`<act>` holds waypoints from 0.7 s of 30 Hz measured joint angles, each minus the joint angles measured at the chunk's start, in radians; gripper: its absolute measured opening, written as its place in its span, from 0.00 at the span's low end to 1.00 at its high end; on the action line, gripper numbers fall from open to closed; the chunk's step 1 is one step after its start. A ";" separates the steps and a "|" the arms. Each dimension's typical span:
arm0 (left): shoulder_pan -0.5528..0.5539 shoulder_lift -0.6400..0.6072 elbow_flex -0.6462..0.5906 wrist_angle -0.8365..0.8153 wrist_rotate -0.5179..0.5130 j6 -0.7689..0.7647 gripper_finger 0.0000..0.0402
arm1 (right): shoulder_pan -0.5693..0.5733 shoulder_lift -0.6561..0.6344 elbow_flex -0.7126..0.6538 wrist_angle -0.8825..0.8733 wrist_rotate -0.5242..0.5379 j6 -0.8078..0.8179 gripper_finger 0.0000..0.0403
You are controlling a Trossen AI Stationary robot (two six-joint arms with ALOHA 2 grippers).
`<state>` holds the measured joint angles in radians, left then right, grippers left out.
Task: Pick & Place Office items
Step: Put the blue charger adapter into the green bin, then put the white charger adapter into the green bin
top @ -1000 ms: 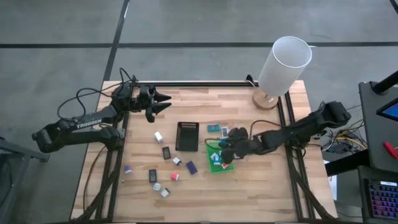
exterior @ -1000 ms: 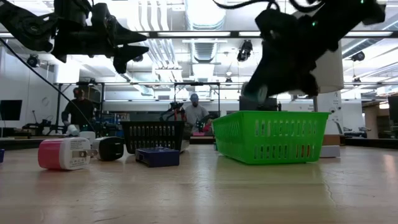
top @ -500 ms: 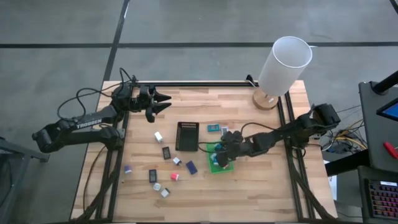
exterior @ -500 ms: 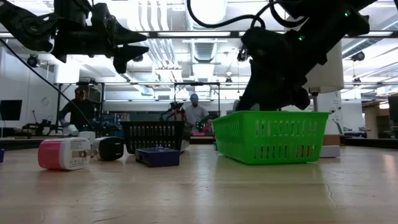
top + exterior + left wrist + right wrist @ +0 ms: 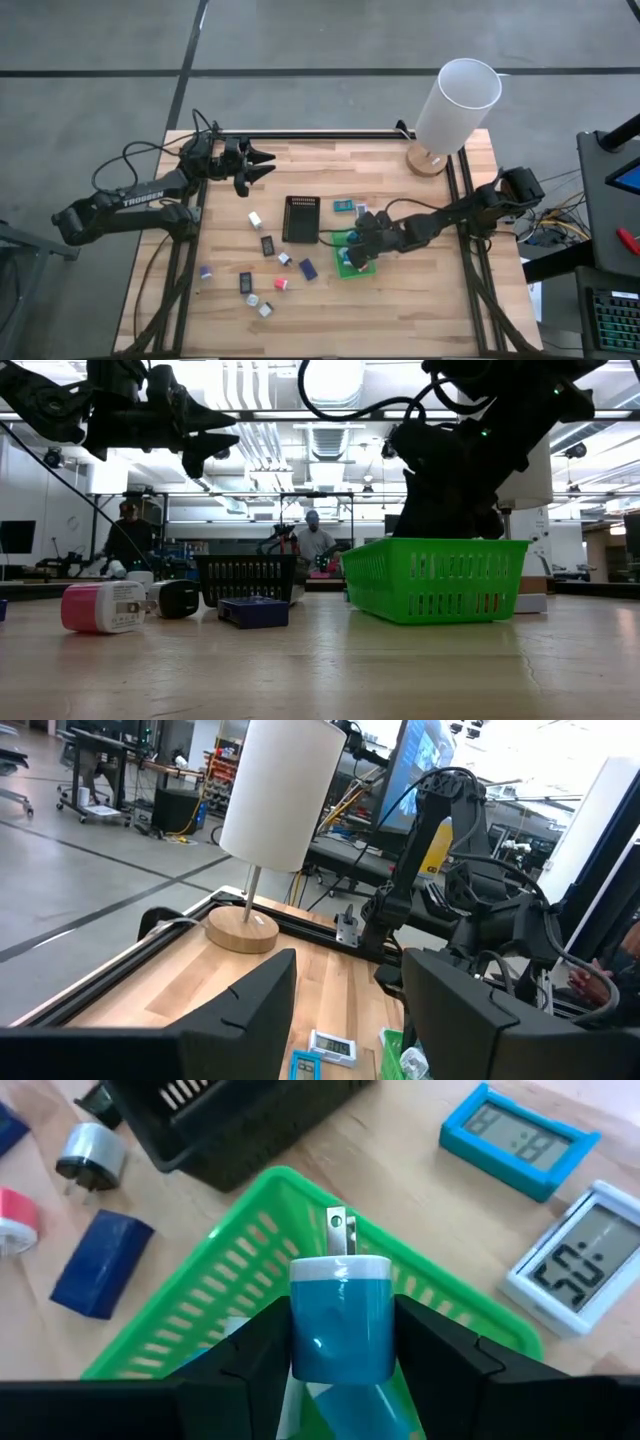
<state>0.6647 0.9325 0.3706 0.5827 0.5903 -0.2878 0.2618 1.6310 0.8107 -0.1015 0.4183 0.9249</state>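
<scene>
My right gripper (image 5: 357, 250) hangs over the green tray (image 5: 352, 265) and is shut on a teal wall charger (image 5: 340, 1325) with its two metal prongs (image 5: 338, 1230) pointing away from the wrist. In the low view its fingertips are hidden behind the tray wall (image 5: 435, 580). Other small items lie flat on the table left of the tray: a dark blue block (image 5: 103, 1265), a grey plug (image 5: 90, 1155), a pink charger (image 5: 95, 607) and a black one (image 5: 180, 598). My left gripper (image 5: 268, 165) waits, open, raised above the table's far left corner. My right gripper pinches the teal charger's body (image 5: 340, 1350) between its two fingers (image 5: 255, 1355), one on each side face. The prong end sticks out beyond the fingertips. The charger is lifted clear, above the inside of the green tray.
A black ribbed tray (image 5: 300, 218) stands left of the green one. A blue clock (image 5: 520, 1140) and a white clock (image 5: 580, 1275) lie just beyond the green tray. A lamp with a wooden base (image 5: 428, 160) stands at the far right corner. People are in the room behind.
My right gripper has moved a little toward the table's left and near edge and has come down, still shut on the teal charger. In the low view its fingers have sunk behind the green tray's wall.
</scene>
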 joint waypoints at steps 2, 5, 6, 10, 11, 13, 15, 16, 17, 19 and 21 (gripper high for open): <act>0.000 0.000 0.000 0.000 0.000 0.000 0.47 | -0.001 -0.001 0.004 0.003 0.006 0.000 0.43; 0.000 0.000 0.000 0.000 0.000 0.000 0.47 | -0.001 -0.011 0.004 0.003 0.024 0.000 0.47; 0.000 0.000 0.000 0.000 0.000 0.000 0.47 | 0.000 -0.015 0.004 0.003 0.027 -0.001 0.49; 0.000 0.000 0.000 0.000 0.000 0.000 0.47 | 0.000 -0.023 0.004 0.003 0.059 -0.002 0.56; 0.000 0.000 0.000 0.000 0.000 0.000 0.47 | 0.000 -0.025 0.004 0.003 0.077 -0.005 0.58; 0.000 0.000 0.000 0.000 0.000 0.000 0.47 | 0.000 -0.029 0.004 0.008 0.088 -0.009 0.61; 0.000 0.000 0.000 0.000 0.000 0.000 0.47 | -0.001 -0.031 0.004 0.006 0.087 -0.012 0.63; 0.000 0.000 0.000 0.000 0.000 0.000 0.47 | 0.000 -0.032 0.004 0.007 0.087 -0.012 0.63; 0.000 0.000 0.000 0.000 0.000 0.000 0.47 | 0.000 -0.033 0.004 0.007 0.087 -0.012 0.63; 0.000 0.000 0.000 0.000 0.000 0.000 0.47 | 0.000 -0.034 0.004 0.007 0.088 -0.015 0.63; 0.000 0.000 0.000 0.000 0.000 0.000 0.47 | 0.000 -0.034 0.004 0.008 0.088 -0.028 0.62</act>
<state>0.6651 0.9321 0.3710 0.5823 0.5903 -0.2878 0.2615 1.5967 0.8143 -0.0933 0.5064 0.8969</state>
